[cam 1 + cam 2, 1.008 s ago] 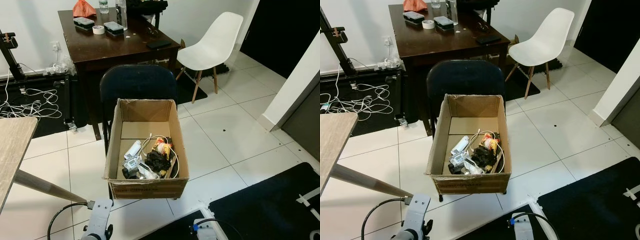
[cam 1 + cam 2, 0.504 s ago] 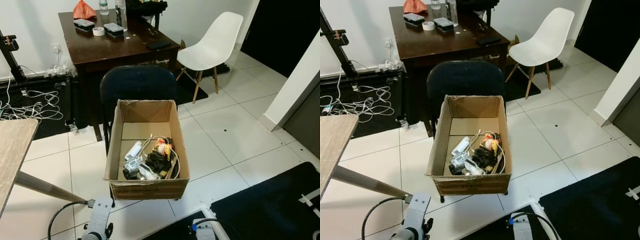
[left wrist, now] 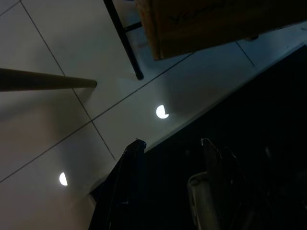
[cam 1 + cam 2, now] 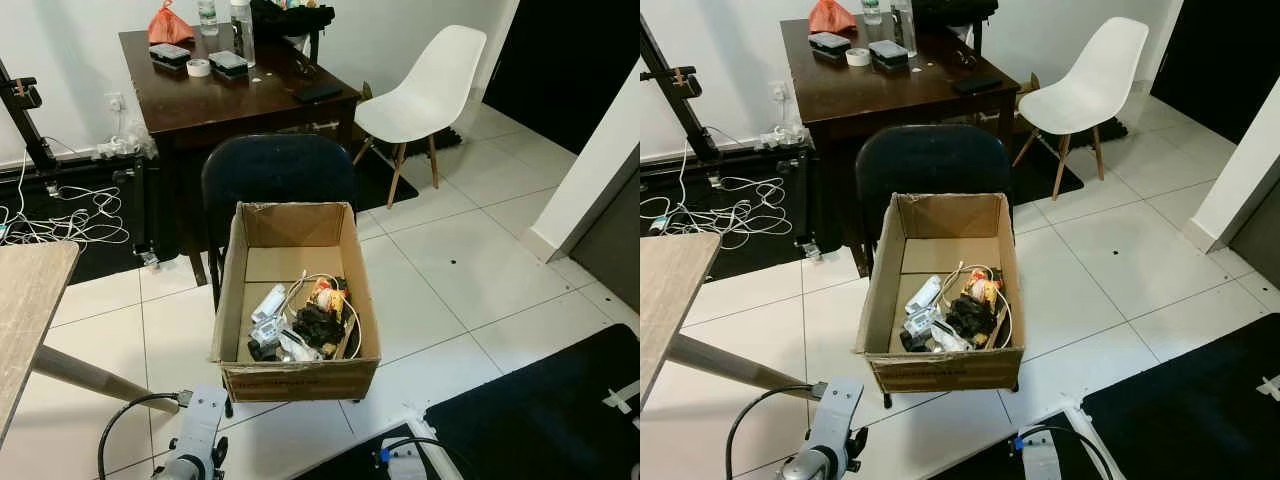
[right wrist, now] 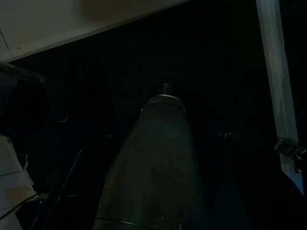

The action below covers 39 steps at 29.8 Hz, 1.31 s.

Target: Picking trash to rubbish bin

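White tiles (image 4: 450, 260), one box (image 4: 296, 372) (trash inside), two chairs (image 4: 420, 85)

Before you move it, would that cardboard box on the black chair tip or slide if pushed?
Probably. The cardboard box overhangs the black chair seat in front, and its contents sit toward that near end, so a push could tip it. Its upright walls have a ragged top edge.

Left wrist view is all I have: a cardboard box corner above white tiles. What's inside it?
Observer: The cardboard box holds trash, a tangle of wire, dark bits and white items, piled at its near end.
Operator: What is it resting on?
Observer: A dark chair, whose backrest rises behind the box.
Operator: And beyond that?
Observer: A dark wooden desk, with a white chair to its right.
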Available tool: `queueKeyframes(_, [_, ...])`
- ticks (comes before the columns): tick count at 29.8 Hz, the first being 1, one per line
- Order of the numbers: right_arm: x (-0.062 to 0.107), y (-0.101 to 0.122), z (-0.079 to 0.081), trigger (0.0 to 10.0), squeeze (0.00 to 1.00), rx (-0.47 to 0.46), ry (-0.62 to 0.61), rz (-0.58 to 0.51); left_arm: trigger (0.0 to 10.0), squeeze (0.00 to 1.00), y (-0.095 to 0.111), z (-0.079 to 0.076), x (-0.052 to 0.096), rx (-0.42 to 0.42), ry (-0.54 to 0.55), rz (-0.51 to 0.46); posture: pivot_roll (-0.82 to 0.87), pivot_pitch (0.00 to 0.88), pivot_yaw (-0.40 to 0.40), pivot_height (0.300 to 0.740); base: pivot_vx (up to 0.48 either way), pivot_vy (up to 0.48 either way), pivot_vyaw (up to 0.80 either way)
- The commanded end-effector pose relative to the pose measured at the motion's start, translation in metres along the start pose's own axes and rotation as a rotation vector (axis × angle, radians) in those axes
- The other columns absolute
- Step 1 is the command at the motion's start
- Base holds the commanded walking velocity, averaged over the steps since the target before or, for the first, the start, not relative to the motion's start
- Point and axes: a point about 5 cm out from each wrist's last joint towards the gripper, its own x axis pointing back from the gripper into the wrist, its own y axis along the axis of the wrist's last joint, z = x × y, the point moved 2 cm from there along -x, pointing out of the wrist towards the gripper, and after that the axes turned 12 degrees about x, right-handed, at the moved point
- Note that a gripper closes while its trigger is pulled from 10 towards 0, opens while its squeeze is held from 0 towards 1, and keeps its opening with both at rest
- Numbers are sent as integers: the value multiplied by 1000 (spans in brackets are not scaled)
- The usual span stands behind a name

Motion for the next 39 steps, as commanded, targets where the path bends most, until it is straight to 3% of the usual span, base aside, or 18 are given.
queueKeyframes(1, [1,-9,4,10000,0,-2,7,23,10000,0,0,20,2,5,51,21,155,55,17,740,0,0,0])
queueKeyframes(2, [1,-9,4,10000,0,-3,6,22,10000,0,5,28,2,17,78,13,155,55,17,740,0,0,0])
queueKeyframes(7, [1,-11,0,10000,0,-14,-2,22,10000,0,6,27,2,-10,64,15,161,47,32,740,0,0,0])
queueKeyframes(10, [3,-16,-11,10000,0,-16,-17,20,10000,0,6,16,0,-28,30,25,151,39,48,740,0,0,0])
queueKeyframes(12, [3,-2,-27,10000,0,7,-36,-11,10000,0,5,5,-2,-46,4,35,121,51,47,740,0,0,0])
queueKeyframes(19, [4,20,-48,10000,0,24,-59,-44,10000,0,6,-14,-5,-54,-37,32,116,46,47,740,0,0,0])
queueKeyframes(23, [7,14,-65,10000,0,-2,-90,-19,10000,0,-15,-26,-1,-124,-80,95,80,48,53,740,0,0,0])
queueKeyframes(28, [8,11,-64,10000,0,20,-64,-16,10000,0,-29,-24,4,-121,-80,110,113,53,17,740,0,0,0])
queueKeyframes(30, [7,14,-63,10000,0,13,-57,-15,10000,0,-34,-15,6,-91,-39,116,147,41,-6,740,0,0,0])
queueKeyframes(33, [6,22,-62,10000,0,-19,-68,-26,10000,0,-35,-7,7,-42,15,108,119,59,40,740,0,0,0])
queueKeyframes(37, [7,33,-68,10000,0,-64,-98,-52,10000,0,-36,-18,7,-48,-27,114,82,75,66,740,0,0,0])
queueKeyframes(39, [8,33,-71,10000,0,-56,-104,-57,10000,0,-34,-29,6,-91,-76,104,82,75,66,740,0,0,0])
